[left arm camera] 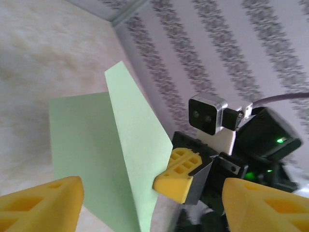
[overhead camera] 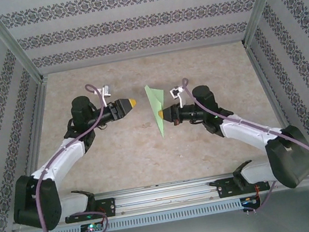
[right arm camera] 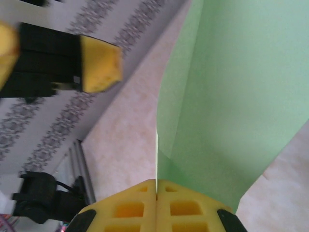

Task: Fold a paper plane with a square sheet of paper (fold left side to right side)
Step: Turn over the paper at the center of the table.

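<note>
Looking down from above, you find the right gripper (overhead camera: 162, 114) closed tight on the green paper sheet (overhead camera: 155, 105) near the middle of the beige table (overhead camera: 120, 157). The sheet is folded and stands on edge as a narrow, pointed strip. One tip points to the far side and the other to the near side. You cannot tell from here whether its near tip touches the table.

Your left gripper (overhead camera: 131, 103) sits just left of the paper, apart from it, with its yellow tips aimed right toward it.

In the left wrist view, the left gripper (left arm camera: 152, 193) has its fingers (left arm camera: 41, 205) spread wide with nothing between them. Beyond them the paper (left arm camera: 96, 159) shows two layers, a broad back panel and a pointed flap folded over it. The right gripper (left arm camera: 166, 181) nips the flap's right edge, with its wrist camera (left arm camera: 207, 113) above.

In the right wrist view, the right gripper (right arm camera: 156, 203) has its two yellow pads pressed together with no gap. The paper (right arm camera: 231, 96) rises from between them, its crease running straight up. The left gripper (right arm camera: 53, 55) hangs at the upper left in front of the patterned wall (right arm camera: 43, 130), clear of the sheet.
</note>
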Controlling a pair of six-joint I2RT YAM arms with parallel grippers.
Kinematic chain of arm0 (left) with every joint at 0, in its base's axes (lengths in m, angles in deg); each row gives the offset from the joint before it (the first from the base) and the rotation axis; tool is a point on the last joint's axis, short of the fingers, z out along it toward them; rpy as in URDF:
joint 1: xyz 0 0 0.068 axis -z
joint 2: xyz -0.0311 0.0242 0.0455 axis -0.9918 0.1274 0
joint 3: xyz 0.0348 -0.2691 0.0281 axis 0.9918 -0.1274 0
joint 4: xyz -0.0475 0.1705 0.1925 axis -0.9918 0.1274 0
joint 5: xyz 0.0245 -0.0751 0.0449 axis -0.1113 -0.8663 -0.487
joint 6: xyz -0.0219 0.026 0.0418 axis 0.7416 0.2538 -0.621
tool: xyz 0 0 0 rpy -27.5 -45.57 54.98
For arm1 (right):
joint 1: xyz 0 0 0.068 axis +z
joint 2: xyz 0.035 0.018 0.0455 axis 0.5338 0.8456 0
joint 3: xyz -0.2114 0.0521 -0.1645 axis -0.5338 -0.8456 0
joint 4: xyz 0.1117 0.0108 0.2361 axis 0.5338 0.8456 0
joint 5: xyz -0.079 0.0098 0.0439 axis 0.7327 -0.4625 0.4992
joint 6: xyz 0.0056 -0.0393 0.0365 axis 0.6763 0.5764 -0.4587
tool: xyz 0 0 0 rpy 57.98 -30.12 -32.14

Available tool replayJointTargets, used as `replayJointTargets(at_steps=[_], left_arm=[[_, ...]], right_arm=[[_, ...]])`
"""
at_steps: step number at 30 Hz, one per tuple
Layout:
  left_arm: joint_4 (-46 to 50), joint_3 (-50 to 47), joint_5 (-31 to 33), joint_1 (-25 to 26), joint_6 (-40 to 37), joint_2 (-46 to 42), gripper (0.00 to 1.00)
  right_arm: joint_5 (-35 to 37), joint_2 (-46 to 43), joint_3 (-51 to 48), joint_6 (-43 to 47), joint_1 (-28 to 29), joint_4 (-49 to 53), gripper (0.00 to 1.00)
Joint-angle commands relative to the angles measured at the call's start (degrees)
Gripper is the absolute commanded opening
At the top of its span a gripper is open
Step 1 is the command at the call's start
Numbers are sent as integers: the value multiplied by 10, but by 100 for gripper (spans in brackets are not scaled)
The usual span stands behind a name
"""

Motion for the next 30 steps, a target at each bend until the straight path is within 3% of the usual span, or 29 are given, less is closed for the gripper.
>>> replayJointTargets(at_steps=[1,7,20,24,30], left_arm=[[-206,12,-86,-3,120,39,71],[-276,8,-91,5,153,75,65],[-157,22,-81,28,66,56,61],[-174,23,-85,31,77,58,50],[-172,21,-82,31,75,53,26]], right_arm=[[-52,-24,-8,-29,1,-105,0],[-72,-19,8,-52,9,-127,0],[-80,16,35,-61,34,-140,0],[-78,26,38,-63,36,-142,0],[-62,36,33,-66,36,-142,0]])
